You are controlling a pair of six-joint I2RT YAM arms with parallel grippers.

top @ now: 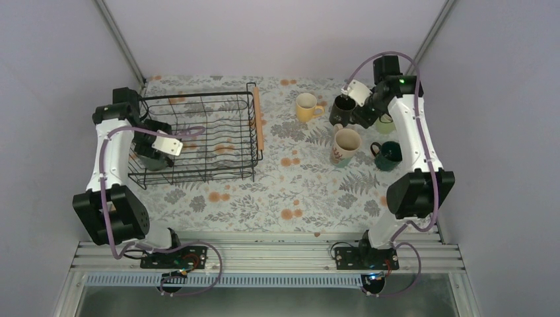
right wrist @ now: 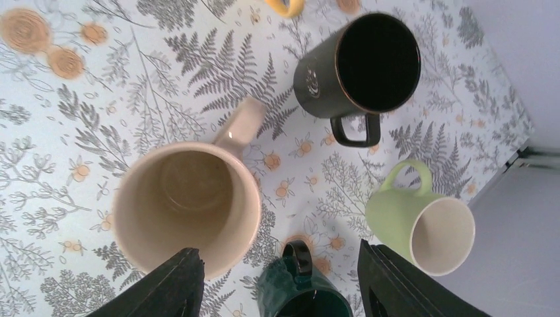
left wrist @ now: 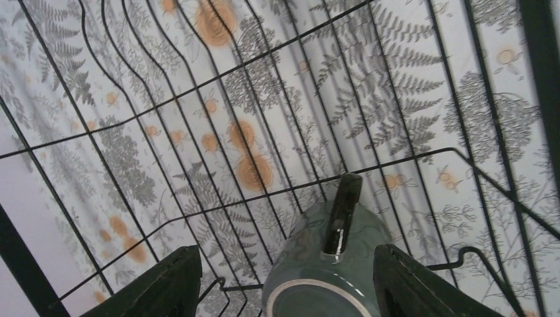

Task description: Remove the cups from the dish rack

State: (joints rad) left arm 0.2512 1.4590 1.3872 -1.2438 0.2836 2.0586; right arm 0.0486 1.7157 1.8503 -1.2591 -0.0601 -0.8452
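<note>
The black wire dish rack [top: 198,135] stands at the left of the table. Inside its near left corner one grey-green cup [left wrist: 330,264] sits upside down, handle pointing right. My left gripper [left wrist: 290,284] is open around it, with a gap at the left finger [left wrist: 165,284] and the right finger [left wrist: 422,284] close to the cup's wall. On the cloth at the right stand the yellow cup [top: 306,107], black cup [right wrist: 370,66], cream cup [right wrist: 188,205], pale green cup [right wrist: 422,221] and dark teal cup [right wrist: 304,290]. My right gripper [right wrist: 280,284] hangs open above them, holding nothing.
A floral cloth [top: 277,191] covers the table. The rack's wooden rod handle [top: 258,119] runs along its right side. The rack's wire floor [left wrist: 264,132] lies under the left gripper. The grey side wall [right wrist: 515,251] is close by the pale green cup.
</note>
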